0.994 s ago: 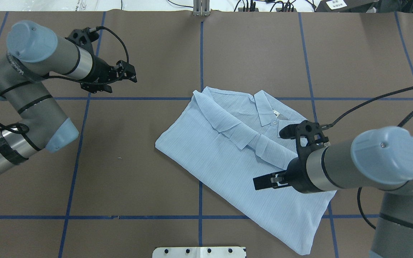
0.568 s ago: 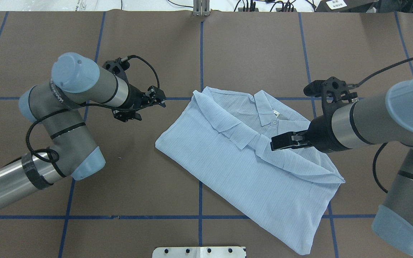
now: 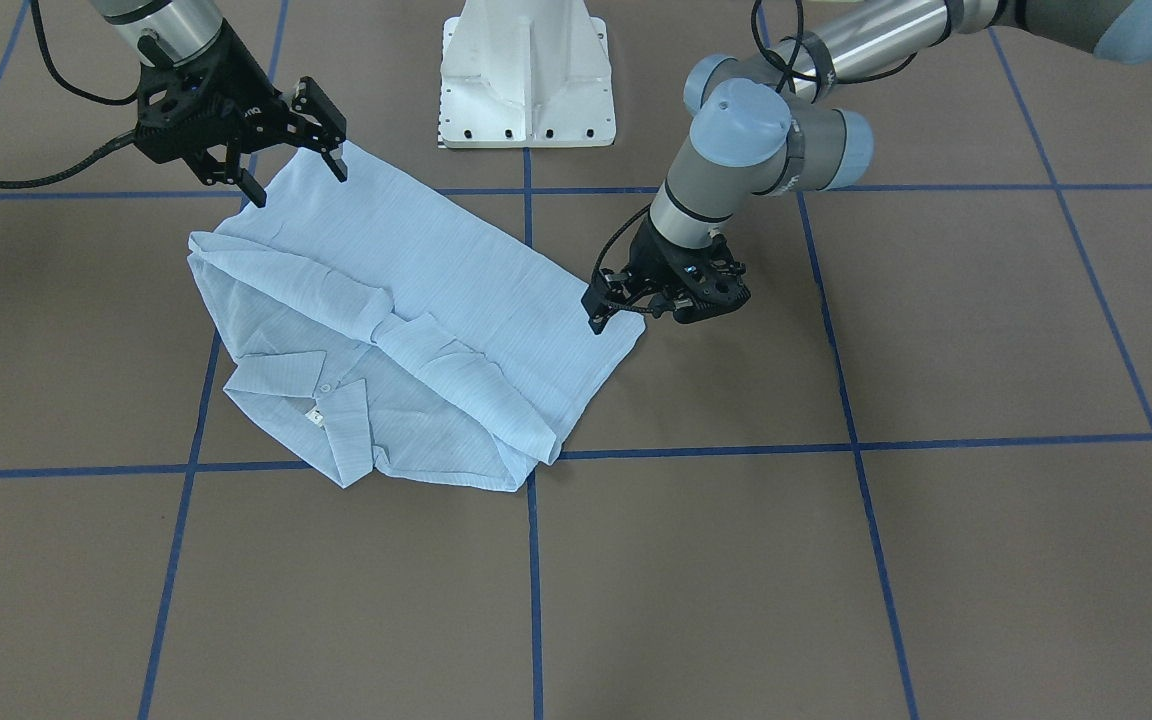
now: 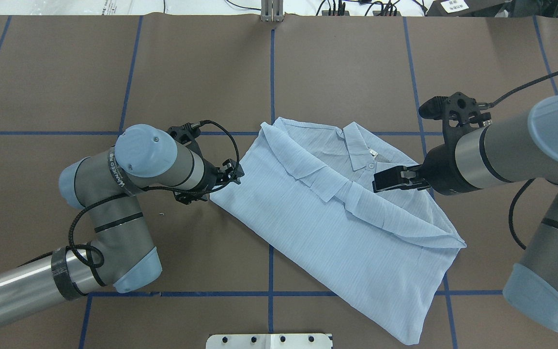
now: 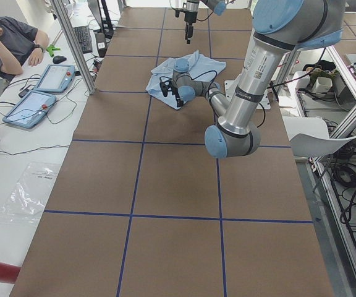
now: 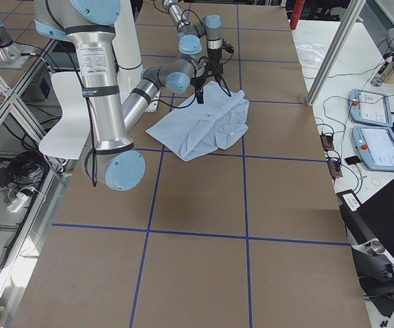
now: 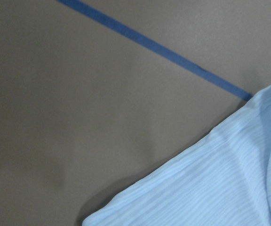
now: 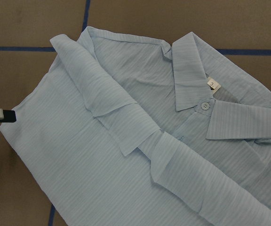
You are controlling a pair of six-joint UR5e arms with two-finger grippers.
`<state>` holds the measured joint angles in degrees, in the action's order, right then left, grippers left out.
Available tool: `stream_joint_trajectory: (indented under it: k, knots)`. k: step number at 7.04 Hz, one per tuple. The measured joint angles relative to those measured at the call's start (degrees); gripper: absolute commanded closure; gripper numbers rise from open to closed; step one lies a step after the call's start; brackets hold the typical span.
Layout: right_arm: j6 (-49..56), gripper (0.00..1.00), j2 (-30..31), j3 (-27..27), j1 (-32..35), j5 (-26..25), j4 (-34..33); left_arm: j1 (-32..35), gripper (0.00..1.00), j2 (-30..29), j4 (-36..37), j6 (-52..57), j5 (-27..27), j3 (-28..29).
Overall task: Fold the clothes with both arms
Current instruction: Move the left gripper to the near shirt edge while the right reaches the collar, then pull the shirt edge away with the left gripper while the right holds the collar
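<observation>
The pale-blue striped shirt lies partly folded on the brown table, collar on the far side and sleeves laid across the body. It also shows in the front view and the right wrist view. My left gripper is low at the shirt's left corner, open and empty, and shows in the front view. The left wrist view shows that corner's edge but no fingers. My right gripper hangs wide open and empty above the shirt; in the overhead view it appears over the collar side.
The white pedestal base stands at the robot's side of the table. A metal plate sits at the near edge. Blue tape lines cross the table. An operator sits by tablets beyond the table's edge.
My left arm swung in from the far left and came down to the shirt's left corner. My right gripper moved off the shirt's near part toward the collar side and now holds there.
</observation>
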<state>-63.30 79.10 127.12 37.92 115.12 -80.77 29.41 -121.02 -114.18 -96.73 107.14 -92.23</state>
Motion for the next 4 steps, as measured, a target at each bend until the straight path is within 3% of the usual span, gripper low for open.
stream_joint_trajectory:
  k: [2, 4]
  knots:
    - [-0.02, 0.0, 0.0, -0.03, 0.04, 0.01, 0.0, -0.74, 0.22, 0.11, 0.37, -0.11, -0.78, 0.64]
    - [-0.01, 0.0, 0.08, -0.02, 0.05, 0.02, 0.0, -0.83, 0.43, 0.14, 0.82, -0.12, -0.85, 0.72]
